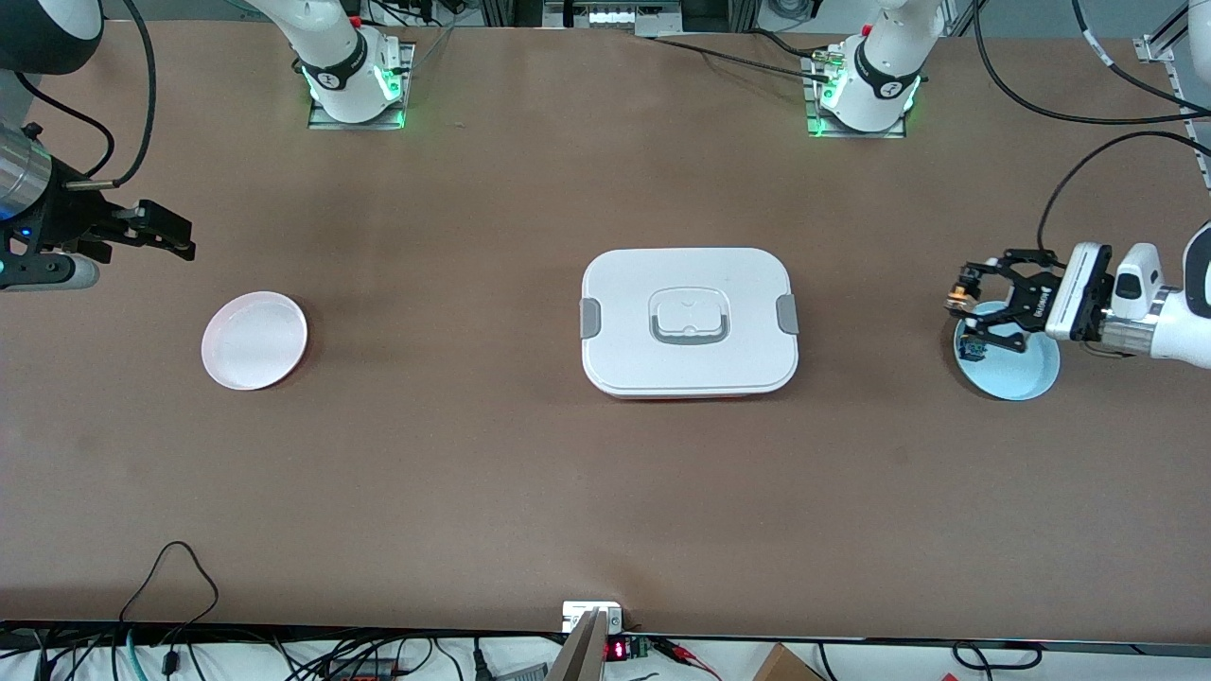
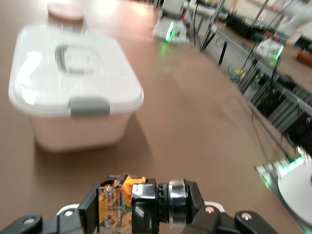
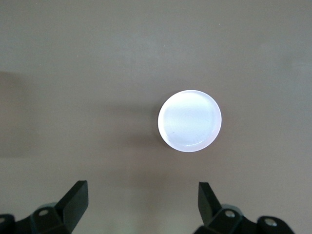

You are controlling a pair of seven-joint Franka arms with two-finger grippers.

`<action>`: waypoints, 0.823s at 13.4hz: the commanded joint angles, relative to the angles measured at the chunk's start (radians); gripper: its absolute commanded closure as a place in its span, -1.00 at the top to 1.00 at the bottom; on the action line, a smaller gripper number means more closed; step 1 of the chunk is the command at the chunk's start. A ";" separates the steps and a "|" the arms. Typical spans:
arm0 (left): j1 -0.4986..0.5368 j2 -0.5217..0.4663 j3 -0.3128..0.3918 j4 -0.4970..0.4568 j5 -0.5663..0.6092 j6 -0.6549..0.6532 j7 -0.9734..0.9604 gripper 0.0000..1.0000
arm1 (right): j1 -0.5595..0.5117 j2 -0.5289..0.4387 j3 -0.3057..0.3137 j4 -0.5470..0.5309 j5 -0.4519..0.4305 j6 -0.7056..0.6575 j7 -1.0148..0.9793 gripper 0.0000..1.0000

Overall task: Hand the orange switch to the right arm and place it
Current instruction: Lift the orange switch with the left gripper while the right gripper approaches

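Observation:
My left gripper (image 1: pixel 967 305) is shut on the orange switch (image 1: pixel 962 293) and holds it in the air over the edge of a light blue plate (image 1: pixel 1026 374) at the left arm's end of the table. In the left wrist view the switch (image 2: pixel 129 202), with its orange block and black capped body, lies crosswise between the fingers of that gripper (image 2: pixel 144 210). My right gripper (image 1: pixel 180 236) is open and empty, up in the air at the right arm's end of the table. In the right wrist view this gripper (image 3: pixel 141 195) shows spread fingers above bare table beside the pink plate (image 3: pixel 189 121).
A white lidded box (image 1: pixel 689 322) with grey latches stands mid-table, also seen in the left wrist view (image 2: pixel 73 87). The pink plate (image 1: pixel 254 340) lies at the right arm's end. A second switch with a blue-green block (image 1: pixel 972 350) lies on the blue plate.

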 commanded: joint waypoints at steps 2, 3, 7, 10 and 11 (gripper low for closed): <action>0.007 0.015 -0.097 -0.017 -0.273 -0.083 -0.053 -1.00 | -0.001 -0.008 0.003 -0.011 0.000 0.008 0.001 1.00; 0.010 0.015 -0.136 -0.027 -0.339 -0.085 -0.059 -1.00 | -0.001 -0.006 0.003 -0.009 0.002 0.008 0.004 1.00; 0.015 -0.011 -0.270 -0.087 -0.540 -0.047 -0.067 -1.00 | -0.002 -0.008 0.003 -0.003 0.059 -0.016 0.001 1.00; 0.018 -0.170 -0.342 -0.249 -0.707 0.094 -0.118 -1.00 | -0.007 -0.011 -0.003 0.004 0.060 -0.016 -0.005 1.00; 0.019 -0.218 -0.373 -0.298 -0.767 0.132 -0.125 -1.00 | -0.006 -0.006 -0.002 0.004 0.060 -0.015 -0.007 1.00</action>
